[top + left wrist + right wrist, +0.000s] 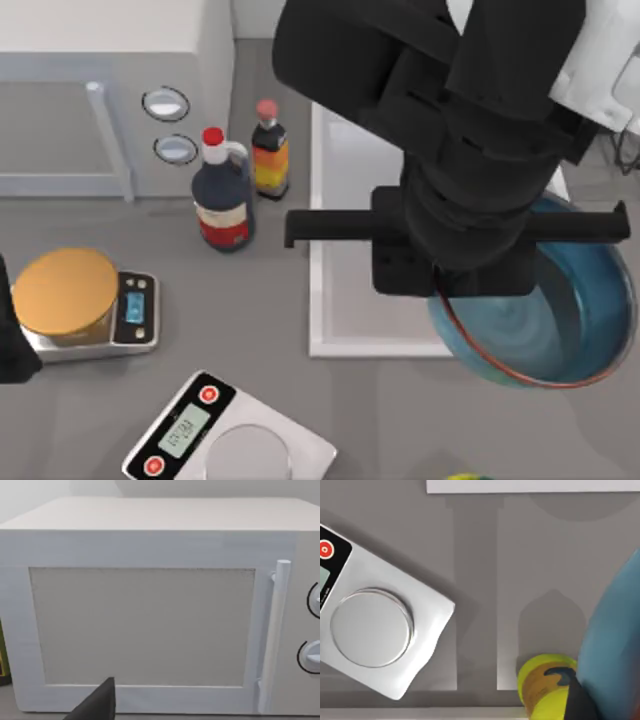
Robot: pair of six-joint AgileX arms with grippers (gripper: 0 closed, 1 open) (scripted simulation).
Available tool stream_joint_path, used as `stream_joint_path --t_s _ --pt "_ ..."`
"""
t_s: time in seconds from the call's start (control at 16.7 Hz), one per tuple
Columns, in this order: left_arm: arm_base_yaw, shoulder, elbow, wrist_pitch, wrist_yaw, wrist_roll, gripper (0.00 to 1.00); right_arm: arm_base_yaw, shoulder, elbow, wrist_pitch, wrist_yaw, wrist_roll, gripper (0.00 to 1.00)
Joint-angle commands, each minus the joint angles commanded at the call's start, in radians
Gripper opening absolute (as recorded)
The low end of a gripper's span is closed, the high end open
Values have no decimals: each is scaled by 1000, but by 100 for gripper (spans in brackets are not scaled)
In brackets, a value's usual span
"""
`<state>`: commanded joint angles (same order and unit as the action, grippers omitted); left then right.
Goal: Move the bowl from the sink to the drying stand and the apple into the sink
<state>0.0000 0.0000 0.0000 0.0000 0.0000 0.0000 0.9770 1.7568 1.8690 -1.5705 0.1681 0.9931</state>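
The right gripper (455,285) holds the blue bowl (545,320) by its rim, overhanging the sink's (330,345) right front corner — not yet on any stand. Left gripper's state — cannot tell.

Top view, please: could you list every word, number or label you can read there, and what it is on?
None can be read.
Kitchen scale display: digits too blurred.
Smaller scale display: too small.
Large dark bottle label: blurred.
Small sauce bottle label: blurred.
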Motion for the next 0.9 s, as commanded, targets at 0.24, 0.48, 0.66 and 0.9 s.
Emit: stream_joint_path --t_s 0.24,0.48,0.66,0.9 --pt "0 0 0 0 0 0 100 -88 1 -57 99 -95 -90 0" --pt "0 0 0 0 0 0 100 -314 -60 -131 317 -197 -267 0" --pt "0 0 0 0 0 0 100 -532 -148 -198 545 -232 -375 0" --pt "0 0 0 0 0 0 100 -831 -235 -245 978 -317 -554 0"
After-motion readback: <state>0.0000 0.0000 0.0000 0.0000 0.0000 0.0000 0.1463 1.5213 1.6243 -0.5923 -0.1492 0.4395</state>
